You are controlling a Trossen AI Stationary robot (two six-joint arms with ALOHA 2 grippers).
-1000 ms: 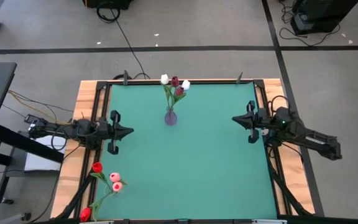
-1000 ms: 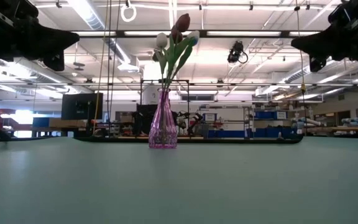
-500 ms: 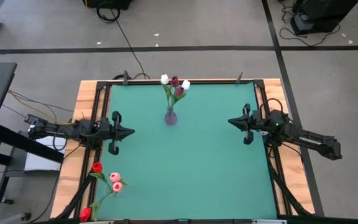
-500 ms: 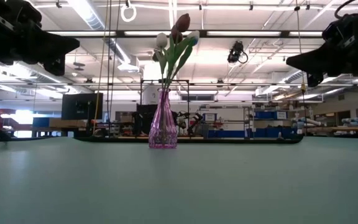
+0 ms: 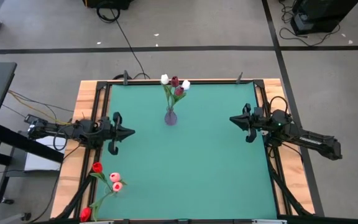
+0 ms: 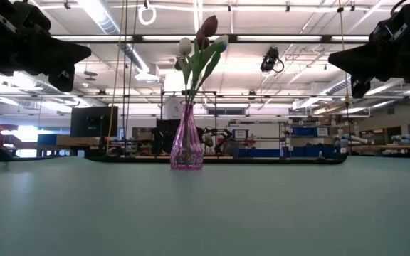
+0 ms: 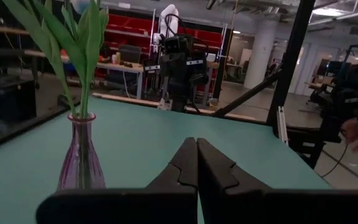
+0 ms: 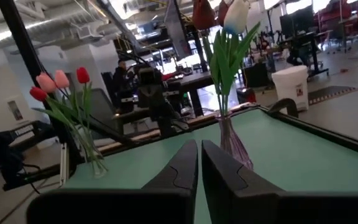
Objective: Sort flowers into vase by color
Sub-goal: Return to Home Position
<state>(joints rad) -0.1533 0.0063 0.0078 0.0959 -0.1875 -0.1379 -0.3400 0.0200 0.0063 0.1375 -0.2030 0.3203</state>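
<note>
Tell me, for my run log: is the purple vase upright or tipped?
Upright: the purple vase stands on its base on the table, tulips rising from its neck.

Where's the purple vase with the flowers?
In the high view, the purple vase stands toward the far edge of the green table, between the left gripper and the right gripper, touching neither.

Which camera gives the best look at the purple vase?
The low view: the purple vase stands whole and side-on, mid-picture. The high view shows it small from above; the left wrist view cuts off its flower heads; the right wrist view shows it just past the fingers.
</note>
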